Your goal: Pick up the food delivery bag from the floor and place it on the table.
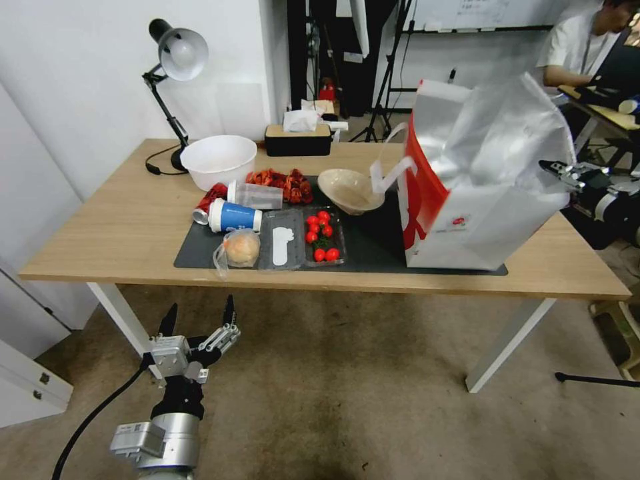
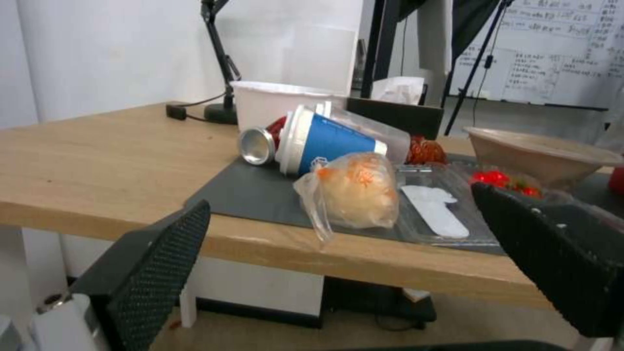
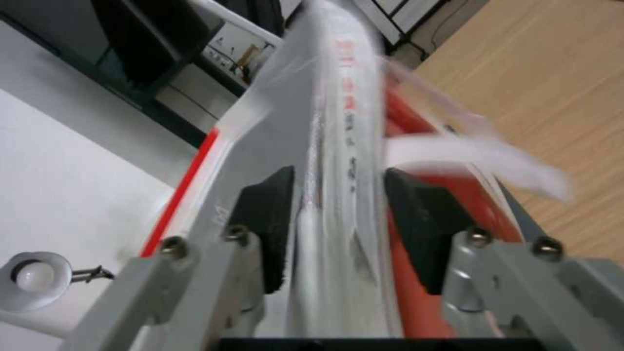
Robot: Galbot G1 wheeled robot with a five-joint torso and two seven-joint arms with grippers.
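Observation:
The food delivery bag (image 1: 480, 220), white with a red side and silver foil lining, stands on the dark mat (image 1: 373, 243) at the right end of the table (image 1: 113, 220). My right gripper (image 1: 557, 172) is at the bag's right upper edge. In the right wrist view the bag (image 3: 338, 122) has its rim between the fingers of the partly open right gripper (image 3: 338, 229). My left gripper (image 1: 200, 320) hangs open over the floor (image 1: 347, 393) below the table's front edge. The left wrist view has the left gripper (image 2: 351, 273) holding nothing.
On the mat lie a bagged bread roll (image 1: 241, 249), a blue cup (image 1: 233, 217), a tomato box (image 1: 323, 237) and a beige bowl (image 1: 348, 190). A white bowl (image 1: 219, 160), a lamp (image 1: 175, 60) and a tissue box (image 1: 298, 137) stand behind.

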